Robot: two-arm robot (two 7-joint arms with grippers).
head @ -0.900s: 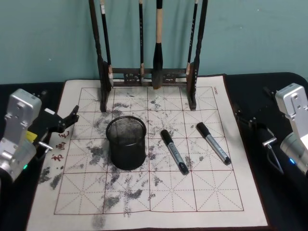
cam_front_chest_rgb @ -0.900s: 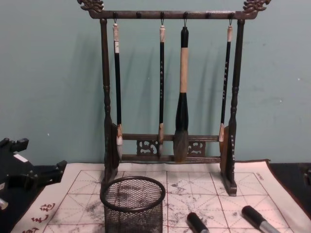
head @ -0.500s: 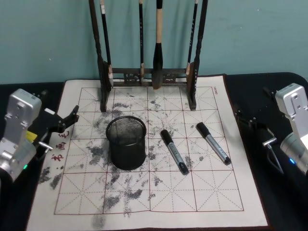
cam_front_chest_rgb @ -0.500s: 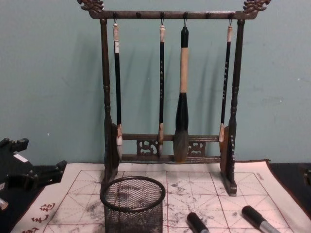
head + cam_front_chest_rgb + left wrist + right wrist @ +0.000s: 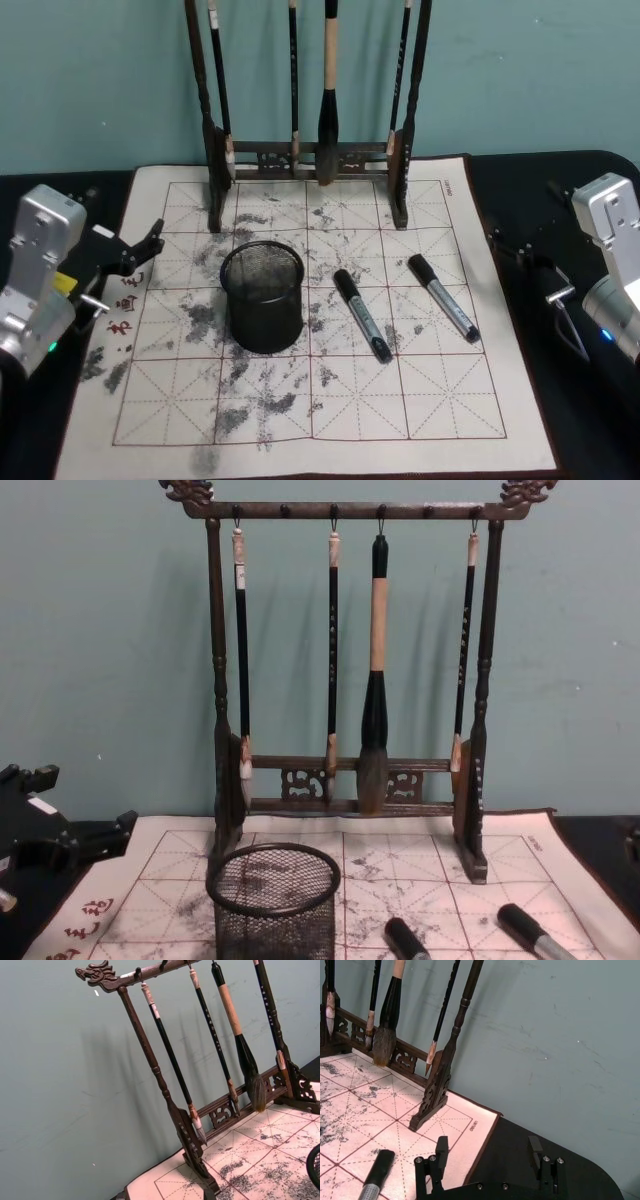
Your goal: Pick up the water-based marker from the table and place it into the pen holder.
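Behind the table [image 5: 565, 175] (black-topped, showing at its left and right edges), a plain teal wall [image 5: 110, 630], flecked with small pale marks. Soft, even light; faint shadows of the brush rack [image 5: 216, 680] across it.

Soft, rather dim indoor light with diffuse shadows.

In the chest view, the tall dark wooden brush rack [image 5: 218, 680] throws broad, faint-edged shadows onto the flat teal wall [image 5: 100, 630]. Each lies left of its post or brush, so the light seems to come from the front right. In the head view, the pale gridded ink-stained mat [image 5: 420, 400] is the brightest surface. The round black wire-mesh pen holder [image 5: 263, 300] and the black counter [image 5: 590, 440] at lower right stay dark.
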